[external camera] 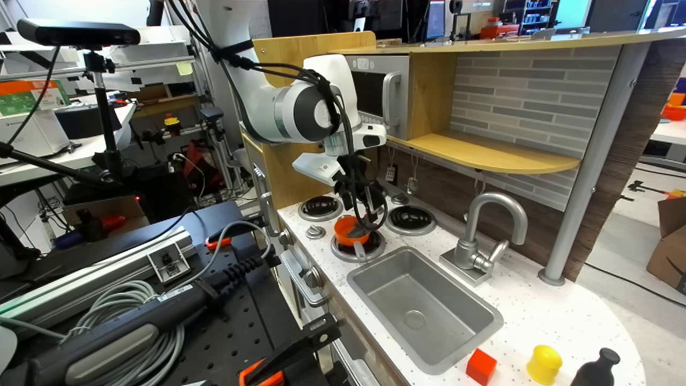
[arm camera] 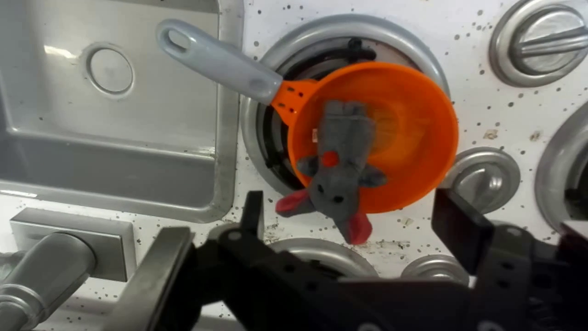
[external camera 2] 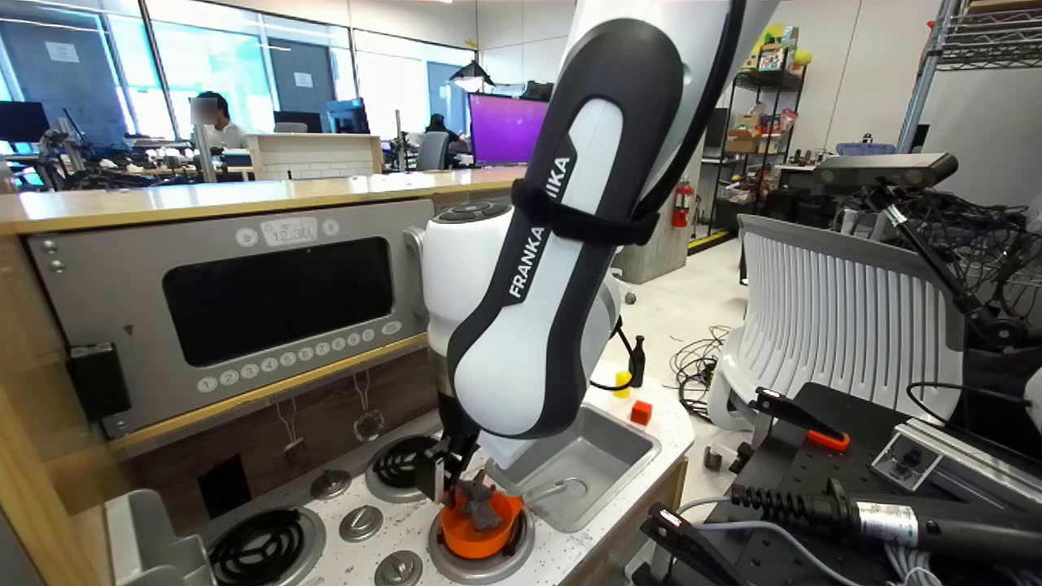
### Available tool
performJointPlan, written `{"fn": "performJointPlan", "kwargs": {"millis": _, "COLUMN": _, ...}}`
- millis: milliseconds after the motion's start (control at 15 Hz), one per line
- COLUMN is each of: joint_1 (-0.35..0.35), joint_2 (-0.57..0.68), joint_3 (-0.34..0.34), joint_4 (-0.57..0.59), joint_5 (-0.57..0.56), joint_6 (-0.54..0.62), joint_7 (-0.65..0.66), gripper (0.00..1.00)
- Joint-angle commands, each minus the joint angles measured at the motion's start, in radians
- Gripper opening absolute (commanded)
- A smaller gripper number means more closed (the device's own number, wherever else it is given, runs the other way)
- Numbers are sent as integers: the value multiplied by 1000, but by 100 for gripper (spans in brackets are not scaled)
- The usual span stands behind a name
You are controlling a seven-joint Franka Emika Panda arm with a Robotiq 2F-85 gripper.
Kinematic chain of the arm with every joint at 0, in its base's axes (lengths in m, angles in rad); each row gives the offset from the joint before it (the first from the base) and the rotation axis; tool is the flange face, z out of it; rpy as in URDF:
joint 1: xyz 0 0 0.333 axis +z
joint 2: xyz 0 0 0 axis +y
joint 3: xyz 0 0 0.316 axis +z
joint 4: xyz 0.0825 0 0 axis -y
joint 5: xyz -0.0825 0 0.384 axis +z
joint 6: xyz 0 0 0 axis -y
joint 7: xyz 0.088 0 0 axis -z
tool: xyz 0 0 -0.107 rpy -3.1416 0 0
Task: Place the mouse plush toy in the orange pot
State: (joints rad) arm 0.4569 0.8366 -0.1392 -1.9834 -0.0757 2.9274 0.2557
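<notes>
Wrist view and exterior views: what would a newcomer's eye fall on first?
Probably the orange pot on a stove burner, with the grey mouse plush toy in it, partly over the rim in the wrist view. The open hand stands at that view's bottom. In an exterior view, the large Franka arm crosses the middle.

Orange pot (external camera: 343,232) on burner (external camera: 378,247) beside sink (external camera: 429,308); grey toy (external camera: 358,231) inside; claw (external camera: 364,207) above; red block (external camera: 481,366) near sink.

The mouse plush (arm camera: 345,147) is laid partly in the pot (arm camera: 413,138). The pot is set on a burner (arm camera: 321,59) beside the sink (arm camera: 170,101).
</notes>
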Motion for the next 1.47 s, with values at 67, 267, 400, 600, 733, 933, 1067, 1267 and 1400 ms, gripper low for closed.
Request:
{"fn": "performJointPlan", "kwargs": {"millis": 67, "joint_1": -3, "joint_2": -61, "joint_3": -14, "joint_4": -74, "joint_5": 8, "joint_6": 38, "joint_7": 31, "gripper": 100}}
{"fn": "performJointPlan", "kwargs": {"millis": 267, "joint_1": -38, "joint_2": -92, "joint_3": -13, "joint_4": -124, "joint_5": 23, "joint_6": 35, "joint_7": 41, "gripper": 100}}
{"fn": "performJointPlan", "kwargs": {"millis": 400, "joint_1": -87, "joint_2": -126, "joint_3": 9, "joint_4": -170, "joint_5": 40, "joint_6": 18, "joint_7": 27, "gripper": 100}}
{"fn": "performJointPlan", "kwargs": {"millis": 600, "joint_1": -130, "joint_2": -160, "joint_3": 9, "joint_4": -237, "joint_5": 49, "joint_6": 20, "joint_7": 19, "gripper": 100}}
{"fn": "performJointPlan", "kwargs": {"millis": 733, "joint_1": -128, "joint_2": -183, "joint_3": -18, "joint_4": -270, "joint_5": 25, "joint_6": -4, "joint_7": 12, "gripper": 100}}
{"fn": "performJointPlan", "kwargs": {"millis": 933, "joint_1": -114, "joint_2": -237, "joint_3": -61, "joint_4": -310, "joint_5": 0, "joint_6": -57, "joint_7": 6, "gripper": 100}}
{"fn": "performJointPlan", "kwargs": {"millis": 1067, "joint_1": -122, "joint_2": -285, "joint_3": -72, "joint_4": -325, "joint_5": -9, "joint_6": -141, "joint_7": 2, "gripper": 100}}
{"fn": "performJointPlan", "kwargs": {"millis": 1267, "joint_1": -202, "joint_2": -372, "joint_3": -26, "joint_4": -322, "joint_5": -19, "joint_6": -328, "joint_7": -63, "gripper": 100}}
{"fn": "performJointPlan", "kwargs": {"millis": 1400, "joint_1": -271, "joint_2": -421, "joint_3": 20, "joint_4": -301, "joint_5": 3, "joint_6": -447, "joint_7": -135, "gripper": 100}}
